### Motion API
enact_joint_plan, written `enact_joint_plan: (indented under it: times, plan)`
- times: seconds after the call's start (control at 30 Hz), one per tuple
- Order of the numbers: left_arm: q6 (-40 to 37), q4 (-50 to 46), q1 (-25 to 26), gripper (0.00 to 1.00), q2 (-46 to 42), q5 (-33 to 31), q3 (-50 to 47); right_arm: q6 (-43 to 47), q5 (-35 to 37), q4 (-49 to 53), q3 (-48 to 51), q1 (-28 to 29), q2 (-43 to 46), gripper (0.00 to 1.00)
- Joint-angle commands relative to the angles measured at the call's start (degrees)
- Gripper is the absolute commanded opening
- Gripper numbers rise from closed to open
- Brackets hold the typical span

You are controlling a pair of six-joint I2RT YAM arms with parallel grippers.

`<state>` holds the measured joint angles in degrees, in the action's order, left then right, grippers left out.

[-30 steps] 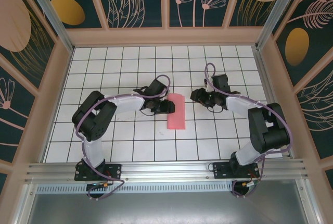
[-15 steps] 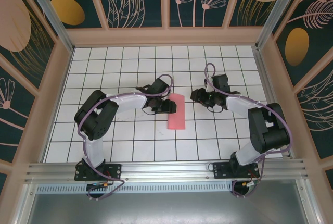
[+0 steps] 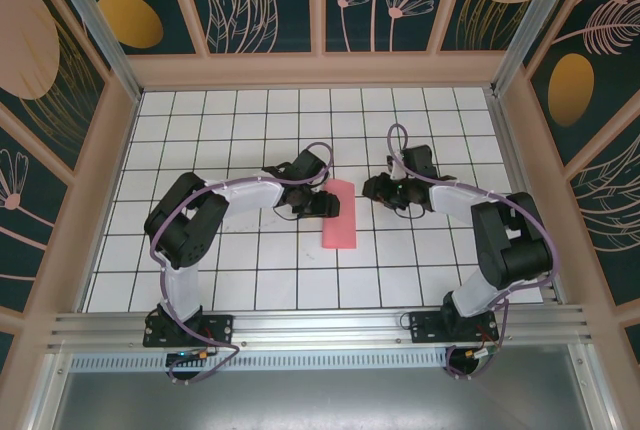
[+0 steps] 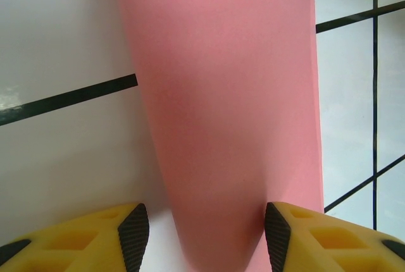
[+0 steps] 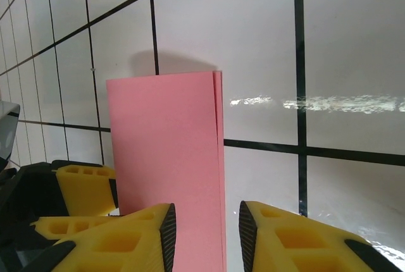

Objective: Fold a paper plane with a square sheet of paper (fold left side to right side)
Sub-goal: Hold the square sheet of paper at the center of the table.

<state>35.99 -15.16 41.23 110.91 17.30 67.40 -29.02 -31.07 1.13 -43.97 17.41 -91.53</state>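
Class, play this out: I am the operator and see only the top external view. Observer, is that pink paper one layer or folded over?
Observer: Folded. The right wrist view shows the sheet of paper in two layers, edges slightly offset.
Operator: Is anything gripping it?
Observer: No. In the left wrist view the left pincer stands open, one finger over the paper, one beside it.
Operator: And the other side?
Observer: The right pincer is open too, straddling the paper's long edge.

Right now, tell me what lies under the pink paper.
The sheet of paper lies folded on the white gridded table; a sliver of its lower layer peeks out. The grid lines running beneath it are covered there.
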Motion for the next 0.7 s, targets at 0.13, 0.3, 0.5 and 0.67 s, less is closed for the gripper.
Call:
enact_joint_plan:
  times: [0.13,0.3,0.5,0.67]
  plan:
    - [-2.03,-0.48,1.82,0.56,4.56,-0.16,0.71,-0.82,-1.04,0.10,-0.59,1.52,-1.28,0.33]
    - [-2.19,-0.66,2.01,0.56,4.92,-0.16,0.90,-1.13,-0.97,-0.02,-1.01,2.45,-2.10,0.30]
    - [-2.33,-0.85,2.01,0.57,5.19,-0.34,0.96,-1.13,-0.93,0.19,-1.55,3.15,-2.69,0.26]
    - [-2.28,-0.93,2.01,0.57,5.19,-0.51,0.89,-1.29,-1.26,0.19,-1.98,3.79,-3.35,0.23]
